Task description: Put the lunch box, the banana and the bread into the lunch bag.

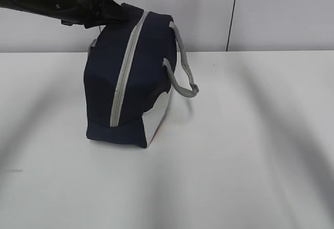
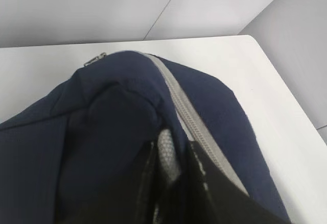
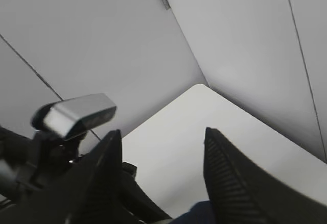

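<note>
I'm looking at the lunch bag (image 1: 130, 77) standing upright on the white table (image 1: 250, 151), left of centre and toward the far wall, navy side facing me and the white lower panel turned to the right. The grey zipper (image 1: 125, 67) runs from the top ridge down the near face, and from here it reads as closed along all of its visible length. One grey handle (image 1: 182, 67) loops off to the right, hanging slack.

My left gripper (image 2: 168, 183) is up at the bag's top far-left corner. On the left wrist view its dark fingers (image 2: 204, 178) sit either side of a fold of grey webbing and navy fabric, only slightly apart; I can't tell whether they are pinching it or just resting against it. My guess is that corner is being steadied so the bag stands tall.

My right gripper (image 3: 163, 168) is clear of everything, jaws well apart with nothing between them, pointed at the far wall with a sliver of navy below.

As for contents, I can't see inside. No lunch box, banana or bread shows anywhere on the table, so I judge they're already in the bag, though the closed fabric hides any proof of that.
</note>
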Tool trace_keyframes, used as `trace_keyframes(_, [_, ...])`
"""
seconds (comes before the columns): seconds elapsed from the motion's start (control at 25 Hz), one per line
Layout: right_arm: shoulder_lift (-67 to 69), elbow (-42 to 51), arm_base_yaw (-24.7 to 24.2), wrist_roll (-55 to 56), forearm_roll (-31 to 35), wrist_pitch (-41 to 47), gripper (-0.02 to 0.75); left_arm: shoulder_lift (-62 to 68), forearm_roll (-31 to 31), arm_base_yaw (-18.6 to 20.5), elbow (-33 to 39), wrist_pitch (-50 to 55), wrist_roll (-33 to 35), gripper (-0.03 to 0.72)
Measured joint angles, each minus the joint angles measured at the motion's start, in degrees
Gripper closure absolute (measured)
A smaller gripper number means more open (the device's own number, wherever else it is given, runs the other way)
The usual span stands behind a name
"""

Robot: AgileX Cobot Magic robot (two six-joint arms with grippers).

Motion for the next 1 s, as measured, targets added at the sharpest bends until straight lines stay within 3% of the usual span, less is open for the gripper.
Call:
trace_keyframes(0.2, [-3.2,0.0,-0.5,0.0,0.0,-1.7,0.328,0.7,-0.1,0.0,-0.1,-1.6,0.0,0.288])
trace_keyframes(0.32, [-5.7,1.7,-1.5,0.0,0.0,-3.1,0.328,0.7,-0.1,0.5,-0.1,-2.0,-0.6,0.211])
trace_keyframes(0.6, [-12.4,11.8,-5.5,1.8,0.0,-10.7,0.327,-1.9,4.2,3.3,-0.1,-1.0,-6.3,0.188])
trace_keyframes(0.84, [-15.7,19.1,-6.2,5.5,0.0,-14.2,0.327,-11.0,16.2,3.6,-0.1,8.8,-16.0,0.199])
trace_keyframes(1.0, [-18.6,21.2,-6.2,5.9,0.0,-14.7,0.327,-16.8,29.9,2.8,-0.1,14.7,-26.6,0.241])
